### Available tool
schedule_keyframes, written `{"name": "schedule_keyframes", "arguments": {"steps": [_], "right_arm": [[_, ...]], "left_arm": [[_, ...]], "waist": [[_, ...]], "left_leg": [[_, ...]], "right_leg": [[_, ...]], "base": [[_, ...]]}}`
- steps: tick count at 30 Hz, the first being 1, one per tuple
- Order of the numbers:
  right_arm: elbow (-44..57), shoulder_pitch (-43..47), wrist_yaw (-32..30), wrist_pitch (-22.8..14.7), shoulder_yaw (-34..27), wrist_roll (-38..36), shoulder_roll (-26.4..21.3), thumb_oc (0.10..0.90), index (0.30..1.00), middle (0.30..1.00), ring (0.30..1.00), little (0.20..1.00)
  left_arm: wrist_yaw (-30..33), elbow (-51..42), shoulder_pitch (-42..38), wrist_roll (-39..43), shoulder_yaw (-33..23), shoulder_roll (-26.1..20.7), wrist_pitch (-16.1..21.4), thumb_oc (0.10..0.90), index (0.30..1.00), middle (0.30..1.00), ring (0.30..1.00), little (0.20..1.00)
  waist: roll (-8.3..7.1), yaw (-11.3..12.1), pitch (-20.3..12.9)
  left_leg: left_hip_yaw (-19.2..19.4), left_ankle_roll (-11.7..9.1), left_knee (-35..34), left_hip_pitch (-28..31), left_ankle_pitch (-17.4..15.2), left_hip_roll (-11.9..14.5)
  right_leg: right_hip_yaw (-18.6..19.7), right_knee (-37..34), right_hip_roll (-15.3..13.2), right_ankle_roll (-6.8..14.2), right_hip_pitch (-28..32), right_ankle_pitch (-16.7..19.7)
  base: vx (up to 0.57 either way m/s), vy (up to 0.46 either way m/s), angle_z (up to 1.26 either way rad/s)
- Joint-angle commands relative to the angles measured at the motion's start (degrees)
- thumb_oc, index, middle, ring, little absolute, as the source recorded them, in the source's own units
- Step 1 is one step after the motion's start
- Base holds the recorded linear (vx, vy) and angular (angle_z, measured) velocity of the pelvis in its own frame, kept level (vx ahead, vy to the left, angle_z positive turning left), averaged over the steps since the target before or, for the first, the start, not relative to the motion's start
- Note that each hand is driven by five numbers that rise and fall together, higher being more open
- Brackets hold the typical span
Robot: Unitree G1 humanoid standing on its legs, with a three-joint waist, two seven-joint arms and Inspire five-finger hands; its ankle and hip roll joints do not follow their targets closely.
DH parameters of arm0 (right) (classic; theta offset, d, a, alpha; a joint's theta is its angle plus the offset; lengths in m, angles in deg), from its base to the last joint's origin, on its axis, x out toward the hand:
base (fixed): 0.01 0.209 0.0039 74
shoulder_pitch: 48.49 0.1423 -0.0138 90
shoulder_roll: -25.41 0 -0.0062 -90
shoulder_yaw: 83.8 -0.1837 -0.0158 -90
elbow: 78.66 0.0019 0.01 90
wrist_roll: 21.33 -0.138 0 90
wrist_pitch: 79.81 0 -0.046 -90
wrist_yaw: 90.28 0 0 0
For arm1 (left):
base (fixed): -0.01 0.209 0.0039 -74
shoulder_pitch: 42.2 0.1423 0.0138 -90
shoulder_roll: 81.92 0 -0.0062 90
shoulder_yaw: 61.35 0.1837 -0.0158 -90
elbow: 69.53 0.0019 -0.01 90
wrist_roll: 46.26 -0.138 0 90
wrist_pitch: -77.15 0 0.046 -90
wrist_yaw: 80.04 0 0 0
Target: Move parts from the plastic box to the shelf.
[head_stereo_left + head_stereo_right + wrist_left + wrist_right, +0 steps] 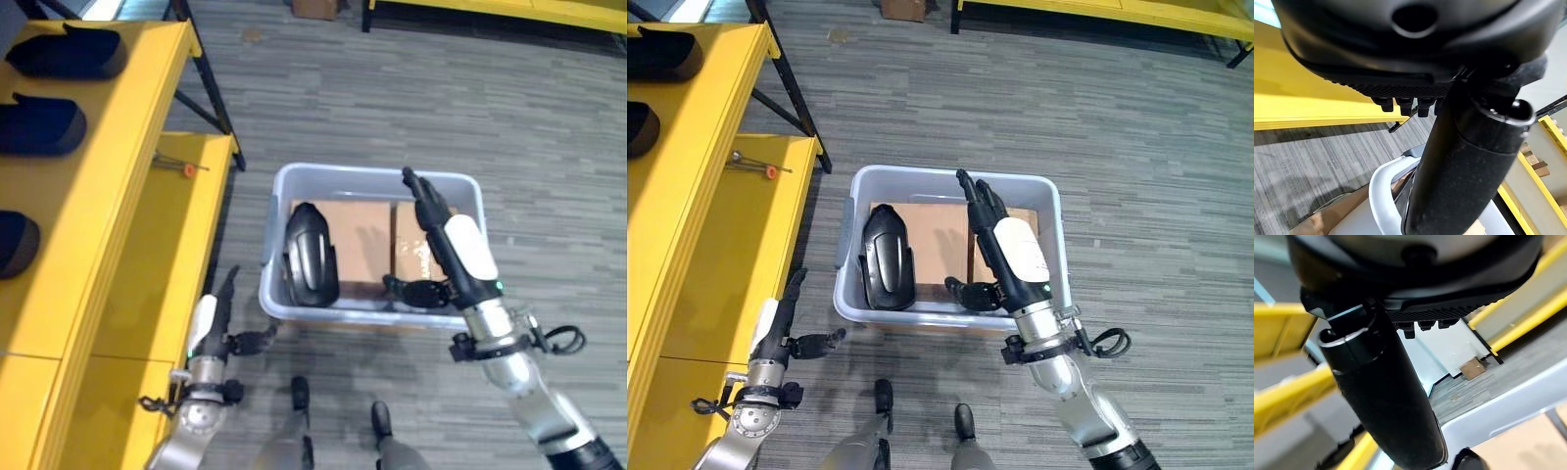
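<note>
**Right hand over the box, one part left inside**

Pale grey plastic box (277, 186) sits on a brown cardboard box on the striped grey floor (392, 88), just beside the yellow metal shelf (108, 225). One black moulded shell part (312, 255) lies in the box's left half on the brown cardboard liner (358, 230), long axis front to back. Three similar black shell parts (39, 127) sit spaced in a row on the upper shelf level, so I'd judge the transfer mostly done.

Right hand (988, 220) is above the box's right half, fingers straight and pointing to the far wall, thumb spread left toward the black part, holding nothing. Probably staged to reach across to the part, which is well to its left.

Left hand (217, 313) hangs low between the box and the shelf edge, fingers extended, thumb out to the box wall, empty; reads as idle.

Small red-handled tool (181, 168) on the lower shelf level, unrelated.
</note>
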Motion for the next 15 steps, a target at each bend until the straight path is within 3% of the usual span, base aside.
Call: {"name": "schedule_keyframes", "arguments": {"steps": [1,4,6,8,9,12,15], "right_arm": [[3.3,11.6,-2.6,-2.9,0.5,1.6,-4.0,0.900,1.000,1.000,1.000,1.000],[1.6,16.8,-1.4,-2.9,4.2,1.7,-8.4,0.900,1.000,1.000,1.000,1.000],[-1.9,26.3,0.0,-2.1,11.4,3.2,-14.1,0.900,1.000,1.000,1.000,1.000],[-3.6,30.2,1.2,-1.7,14.8,4.2,-16.9,0.900,1.000,1.000,1.000,1.000],[-3.8,30.8,1.1,-1.7,15.3,4.2,-16.9,0.900,1.000,1.000,1.000,1.000],[-6.6,40.8,3.2,-1.3,24.5,8.1,-21.5,0.900,1.000,1.000,1.000,1.000],[-8.1,44.6,3.7,-1.5,28.2,9.7,-22.9,0.900,1.000,1.000,1.000,1.000]], "left_arm": [[1.0,-5.4,-3.7,-0.3,-0.4,-4.2,5.3,0.900,1.000,1.000,1.000,1.000],[0.4,-5.7,-3.9,0.3,0.3,-5.3,5.7,0.900,1.000,1.000,1.000,1.000],[0.2,-6.1,-4.9,0.9,0.7,-6.4,5.9,0.900,1.000,1.000,1.000,1.000],[0.4,-6.1,-5.1,1.2,1.0,-7.0,6.0,0.900,1.000,1.000,1.000,1.000],[0.4,-6.1,-5.2,1.2,0.9,-6.8,6.0,0.900,1.000,1.000,1.000,1.000],[0.8,-5.6,-5.9,1.4,1.3,-7.9,6.0,0.900,1.000,1.000,1.000,1.000],[1.0,-5.6,-6.0,1.2,1.3,-8.1,6.1,0.900,1.000,1.000,1.000,1.000]], "waist": [[-0.47,1.7,-1.4],[-0.34,2.5,0.2],[-0.01,3.3,2.2],[-0.09,3.9,3.0],[0.04,3.7,3.1],[0.51,4.8,4.7],[0.76,5.0,5.3]], "left_leg": [[0.0,-1.6,8.1,-1.1,-6.5,3.5],[-0.6,-1.7,8.1,-1.9,-6.1,3.6],[-1.0,-1.9,8.3,-3.0,-5.6,3.6],[-1.3,-2.0,8.2,-3.4,-5.3,3.6],[-1.3,-2.0,8.3,-3.4,-5.3,3.6],[-1.9,-2.3,8.2,-4.5,-4.7,3.5],[-2.2,-2.3,8.1,-4.9,-4.4,3.5]], "right_leg": [[-0.8,3.5,-0.4,-1.2,-3.5,0.8],[-1.2,4.9,-0.2,-1.4,-4.8,0.5],[-1.7,6.8,0.2,-1.6,-6.5,0.0],[-2.0,7.5,0.3,-1.7,-7.2,-0.1],[-2.0,7.6,0.3,-1.7,-7.3,-0.2],[-2.5,9.2,0.7,-1.8,-9.0,-0.6],[-2.8,9.9,0.7,-1.8,-9.6,-0.8]], "base": [[-0.06,-0.049,0.12],[-0.07,-0.053,0.11],[-0.09,-0.045,0.16],[-0.04,-0.030,0.10],[-0.03,-0.013,0.08],[-0.05,-0.019,0.14],[-0.02,-0.012,0.09]]}}
